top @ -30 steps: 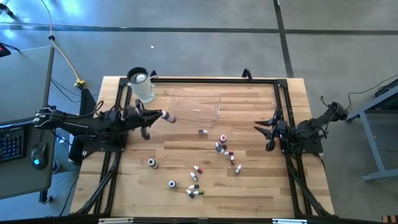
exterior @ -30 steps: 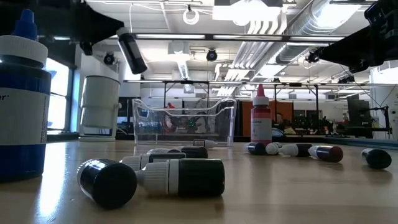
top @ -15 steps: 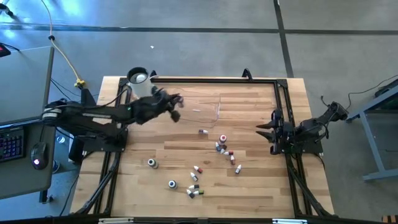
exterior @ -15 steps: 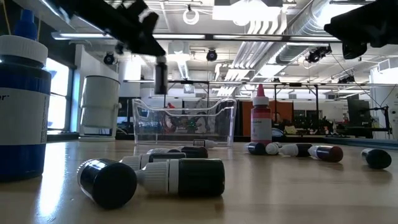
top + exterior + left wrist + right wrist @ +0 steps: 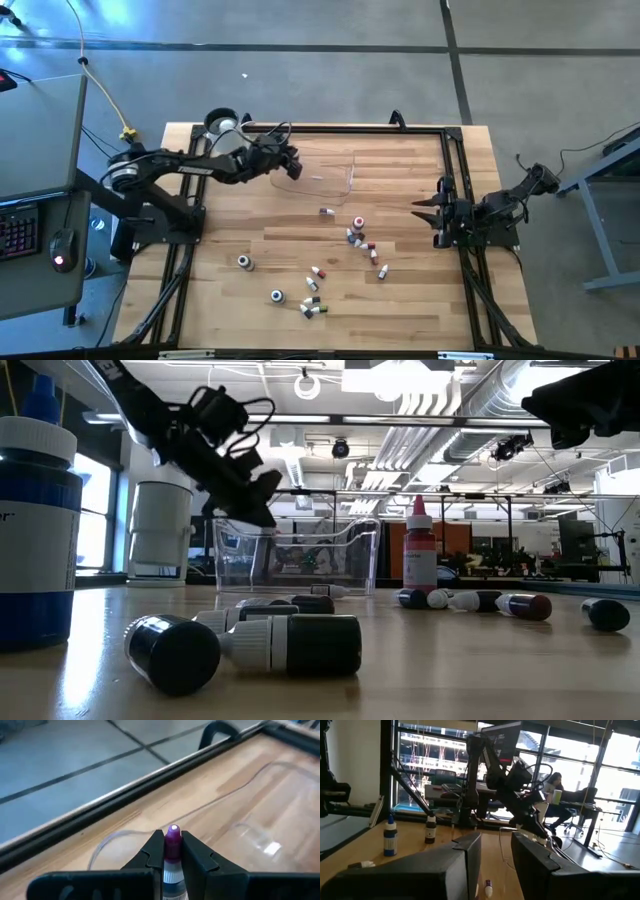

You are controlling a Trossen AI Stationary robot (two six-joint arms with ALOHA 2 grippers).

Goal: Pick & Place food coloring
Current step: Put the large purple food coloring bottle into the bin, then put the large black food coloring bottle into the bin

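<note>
Left gripper [image 5: 172,852] is what I'm watching: its two dark fingers [image 5: 150,857] are closed on a small dropper bottle with a purplish cap [image 5: 173,839], the cap poking out just past the fingertips. From my overhead camera that gripper [image 5: 291,166] hangs over the left end of the shallow clear plastic tray [image 5: 330,178], at the far side of the pale wooden table [image 5: 410,300]. At table height I see it [image 5: 262,510] angled downward, above the tray's left wall [image 5: 222,555] and not touching it.

Just left of the tray stands the larger clear jug with a dark top [image 5: 226,135]. On the near half of the table I count a loose scatter of tiny dropper bottles [image 5: 362,240] lying between the arms, mostly on their sides, with red, white and green caps; two sit apart toward the near left [image 5: 244,262]. One red-capped bottle [image 5: 419,555] stands upright just right of the tray in the table-level picture.

Right gripper [image 5: 421,207] waits at the right edge of the table, well apart from the bottles. Through its wrist camera I see its fingers [image 5: 465,857] spread with a clear gap between them and nothing in it.
</note>
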